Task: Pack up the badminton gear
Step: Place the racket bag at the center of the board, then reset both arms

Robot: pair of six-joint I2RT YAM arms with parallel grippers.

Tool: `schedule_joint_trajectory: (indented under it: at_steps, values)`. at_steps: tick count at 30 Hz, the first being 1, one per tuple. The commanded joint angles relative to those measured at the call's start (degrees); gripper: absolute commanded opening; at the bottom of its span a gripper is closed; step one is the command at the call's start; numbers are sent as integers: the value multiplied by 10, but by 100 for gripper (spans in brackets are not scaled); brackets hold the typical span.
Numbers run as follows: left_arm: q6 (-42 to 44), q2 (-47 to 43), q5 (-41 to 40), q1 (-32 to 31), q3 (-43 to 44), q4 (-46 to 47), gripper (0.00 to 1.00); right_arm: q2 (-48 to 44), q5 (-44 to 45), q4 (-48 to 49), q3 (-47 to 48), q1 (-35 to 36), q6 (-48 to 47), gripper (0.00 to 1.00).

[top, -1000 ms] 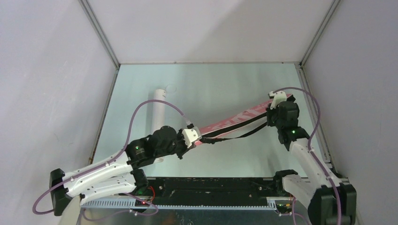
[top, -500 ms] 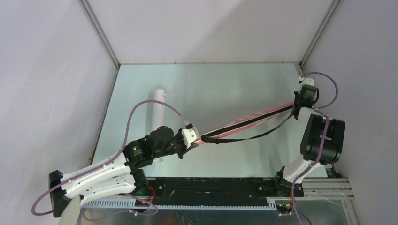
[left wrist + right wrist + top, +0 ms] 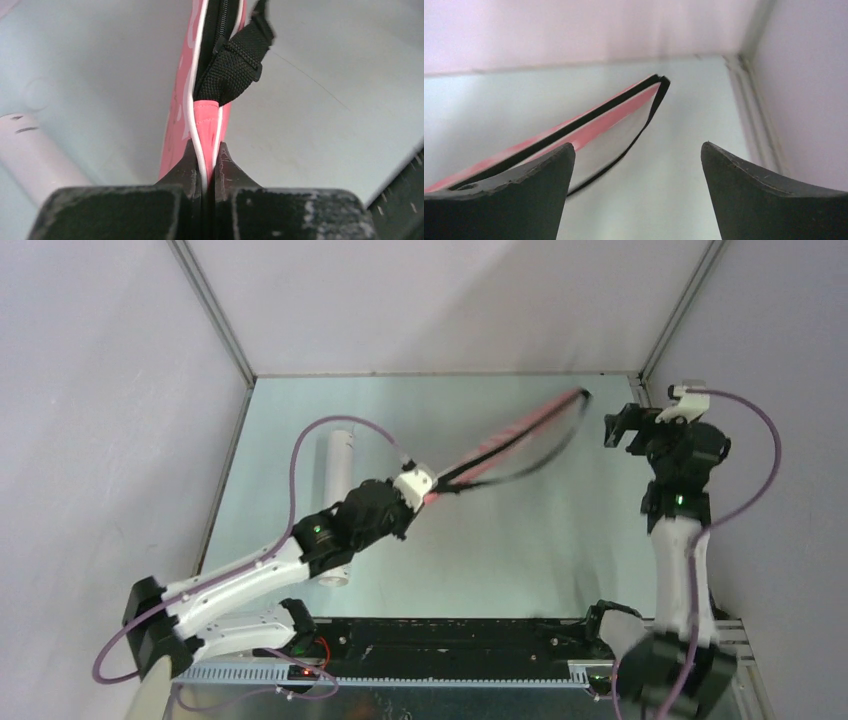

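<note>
Bag (image 3: 510, 435) slants over the counter (image 3: 520, 550), its near end pinched by the jaws of our left gripper (image 3: 430, 496); our right gripper (image 3: 618, 430) stands with jaws spread, apart from its far end. We cannot see inside it. The tube (image 3: 338, 465) lies under our left arm.

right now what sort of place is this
Probably a robot test cell: plain panel walls box in a metal table, two arms bolted at its near edge, and the left claw pinches a pink racket bag.
</note>
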Motion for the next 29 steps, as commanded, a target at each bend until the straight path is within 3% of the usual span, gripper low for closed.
schedule_joint_trajectory:
  at_steps: [1,3,5,6,8,13,18,20,25,29]
  values:
    - [-113,90,-276,43,84,-37,0,-163,-22,-33,-75,43,154,99]
    - [-132,115,-237,40,107,-78,0,-227,-9,-69,-98,52,195,99]
    - [-131,116,-182,26,113,-99,35,-282,-1,-103,-118,52,209,99]
    - [-130,111,-165,7,105,-95,77,-315,11,-130,-124,51,211,99]
    - [-121,84,-146,-19,95,-83,97,-354,38,-168,-127,49,215,99]
    - [-127,-28,-99,-33,93,-66,100,-427,51,-227,-127,44,219,99]
    - [-194,-109,-175,-26,111,-88,100,-482,81,-285,-119,43,231,99]
    - [-245,-102,-207,22,136,-129,100,-498,100,-312,-113,43,224,99]
    - [-385,-62,-157,313,155,-215,100,-524,131,-353,-108,43,218,99]
    - [-419,-74,-131,431,115,-200,100,-525,150,-360,-108,42,209,99]
